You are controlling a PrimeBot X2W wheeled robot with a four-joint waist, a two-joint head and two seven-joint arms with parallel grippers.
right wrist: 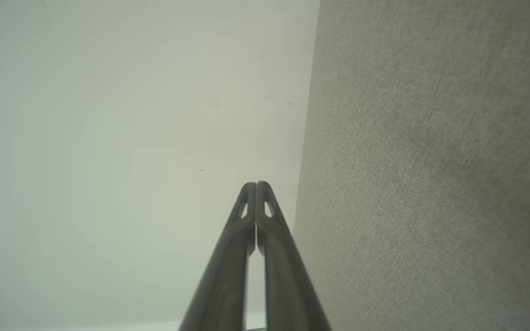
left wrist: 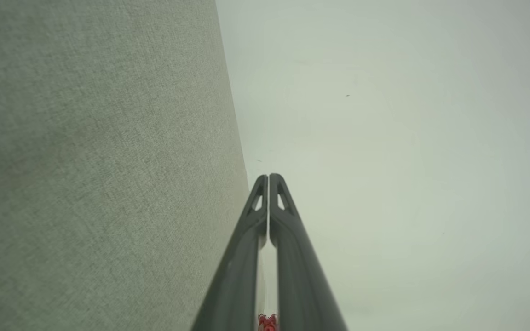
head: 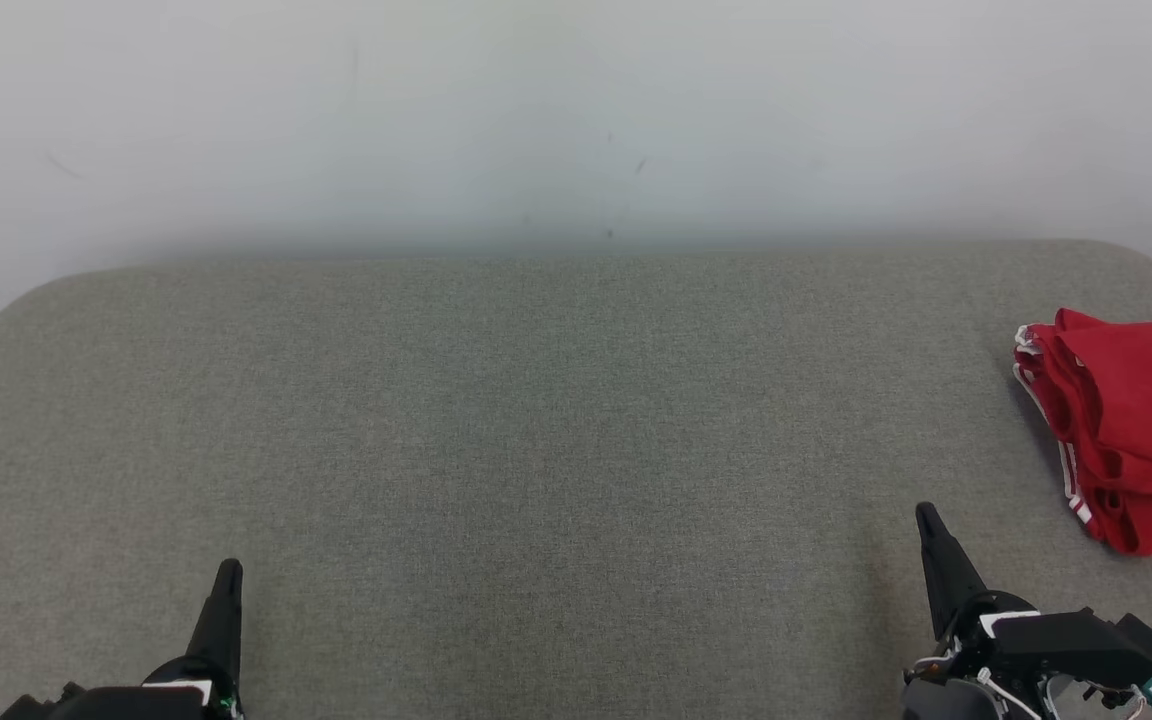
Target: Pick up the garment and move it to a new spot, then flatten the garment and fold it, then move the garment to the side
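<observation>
Grey fabric table (head: 536, 420), red garment (head: 1131, 430) at right edge, long axis roughly near-to-far; left gripper (head: 229, 568), right gripper (head: 926, 512) fingers together, empty.

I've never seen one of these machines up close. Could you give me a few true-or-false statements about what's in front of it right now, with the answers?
1. The red garment lies at the right end of the grey surface. True.
2. The right fingers grip the garment. False: they are shut on nothing and apart from it.
3. The left fingers are spread wide. False: they are pressed together.
4. The garment has white trim. True.
5. The garment is spread out flat. False: it sits in a layered bundle.
</observation>
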